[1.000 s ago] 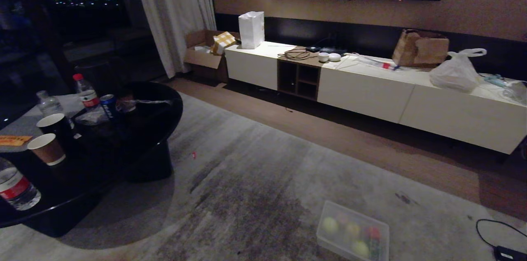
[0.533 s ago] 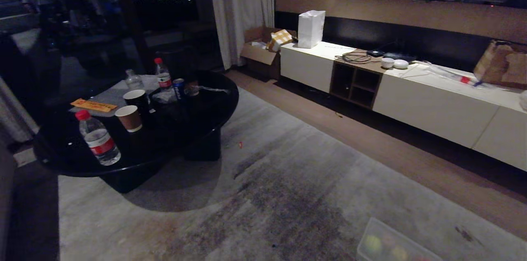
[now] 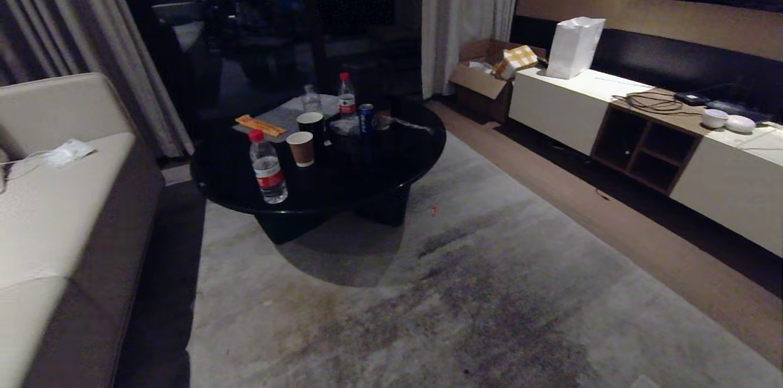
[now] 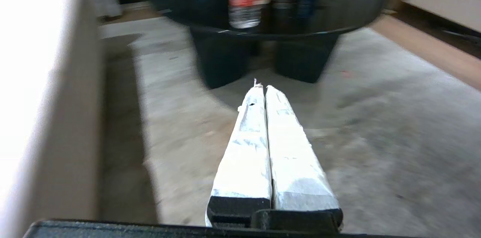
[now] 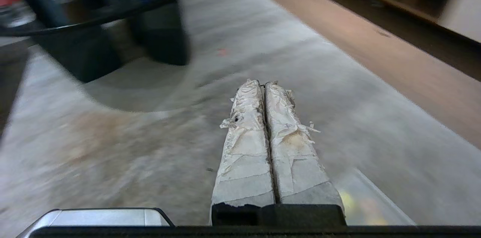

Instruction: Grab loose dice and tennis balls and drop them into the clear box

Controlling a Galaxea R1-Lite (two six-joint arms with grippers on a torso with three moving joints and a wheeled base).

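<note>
Neither gripper shows in the head view. In the left wrist view my left gripper (image 4: 263, 87) hangs shut and empty over the grey rug, pointing toward the black table. My right gripper (image 5: 263, 83) is also shut with nothing in it, high over the rug. The clear box (image 5: 375, 200) lies on the rug just beside the right gripper's base, with a blurred yellow-green patch inside it. No loose dice or tennis balls show on the rug in any view.
A round black coffee table (image 3: 367, 183) with bottles, cups and a can stands ahead. A beige sofa (image 3: 55, 204) fills the left. A long white cabinet (image 3: 722, 192) runs along the right wall, with a cardboard box (image 3: 477, 79) at its far end.
The whole head view has swung to the left: the clear box slid out at the lower right and the sofa came into sight. Both arms moved a little.
</note>
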